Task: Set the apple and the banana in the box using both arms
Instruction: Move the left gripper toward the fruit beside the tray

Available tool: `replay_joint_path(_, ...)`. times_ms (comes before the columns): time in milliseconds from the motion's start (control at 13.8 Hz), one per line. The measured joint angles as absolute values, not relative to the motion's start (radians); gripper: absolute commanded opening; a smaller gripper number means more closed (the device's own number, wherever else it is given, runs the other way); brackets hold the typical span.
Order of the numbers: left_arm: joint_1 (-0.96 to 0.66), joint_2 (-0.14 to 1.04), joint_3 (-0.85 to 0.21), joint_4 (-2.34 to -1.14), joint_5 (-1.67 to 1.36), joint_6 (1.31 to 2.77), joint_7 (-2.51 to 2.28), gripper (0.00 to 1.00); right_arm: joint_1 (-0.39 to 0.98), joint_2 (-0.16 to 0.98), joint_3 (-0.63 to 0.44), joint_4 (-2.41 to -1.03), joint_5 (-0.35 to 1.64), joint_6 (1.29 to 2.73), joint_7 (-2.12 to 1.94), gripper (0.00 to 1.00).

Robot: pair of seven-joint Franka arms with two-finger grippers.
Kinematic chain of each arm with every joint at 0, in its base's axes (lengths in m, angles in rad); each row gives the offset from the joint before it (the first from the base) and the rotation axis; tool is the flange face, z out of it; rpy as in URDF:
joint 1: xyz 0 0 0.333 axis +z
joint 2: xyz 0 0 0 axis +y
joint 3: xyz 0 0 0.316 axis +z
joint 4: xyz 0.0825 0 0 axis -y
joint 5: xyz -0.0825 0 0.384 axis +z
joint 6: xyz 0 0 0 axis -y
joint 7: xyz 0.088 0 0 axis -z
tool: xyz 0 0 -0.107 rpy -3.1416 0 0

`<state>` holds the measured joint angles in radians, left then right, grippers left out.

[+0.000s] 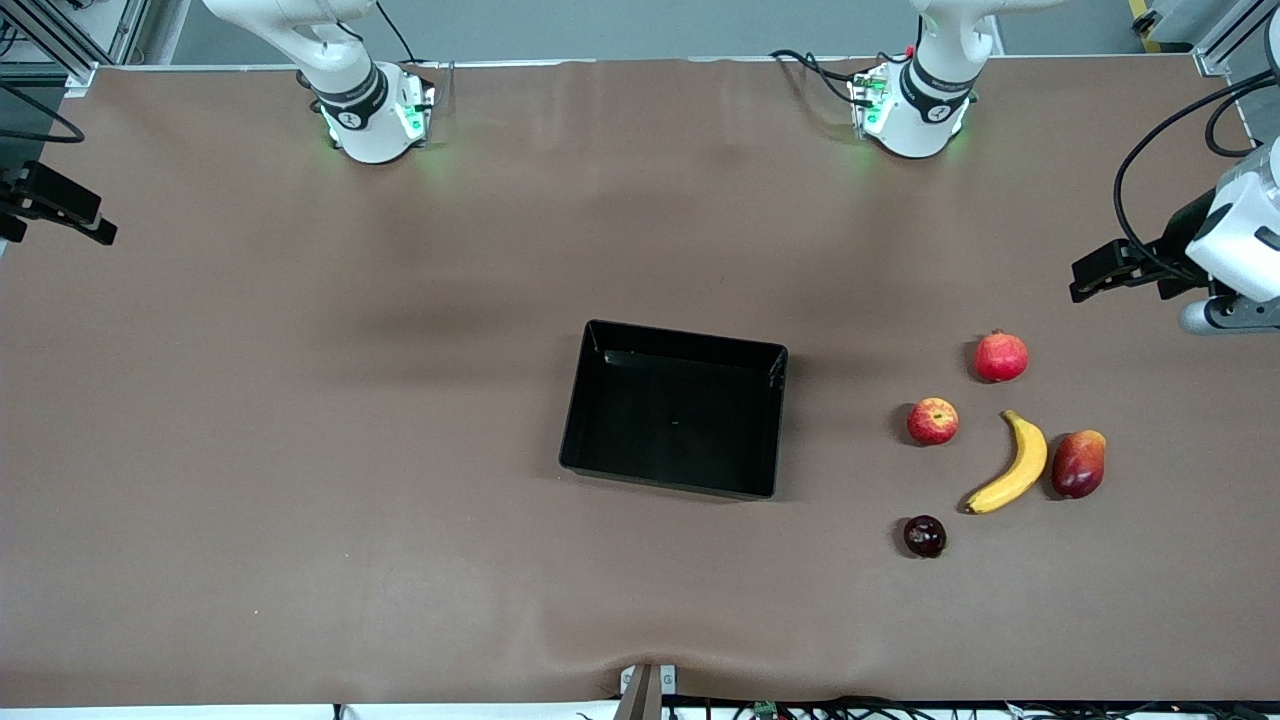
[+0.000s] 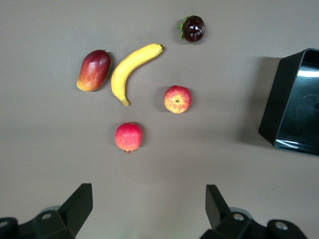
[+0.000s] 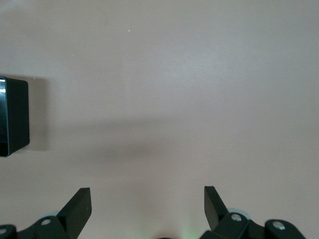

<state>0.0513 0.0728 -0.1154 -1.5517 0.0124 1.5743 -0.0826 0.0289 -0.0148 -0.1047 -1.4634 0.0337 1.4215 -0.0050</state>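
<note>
The apple (image 1: 932,421) lies on the brown table between the black box (image 1: 590,400) and the banana (image 1: 1015,465). Nothing lies in the box. In the left wrist view the apple (image 2: 177,98), the banana (image 2: 130,70) and a corner of the box (image 2: 294,99) show well clear of the fingers. My left gripper (image 1: 1105,270) (image 2: 148,204) is open and holds nothing, up high at the left arm's end of the table. My right gripper (image 1: 60,205) (image 3: 147,204) is open and holds nothing, up high over bare table at the right arm's end. The box's edge (image 3: 14,114) shows in the right wrist view.
A red pomegranate (image 1: 1001,357) lies farther from the front camera than the apple. A red-yellow mango (image 1: 1078,463) lies beside the banana, toward the left arm's end. A dark maroon fruit (image 1: 924,536) lies nearer the front camera than the apple.
</note>
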Motion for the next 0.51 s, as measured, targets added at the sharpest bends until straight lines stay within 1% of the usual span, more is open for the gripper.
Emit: replay_joint_path(508,0.051,0.091,-0.115,-1.552,0.028,1.587,-0.083,1.0,0.029,-0.015,-0.105,-1.463,0.034,1.421,-0.005,1.0)
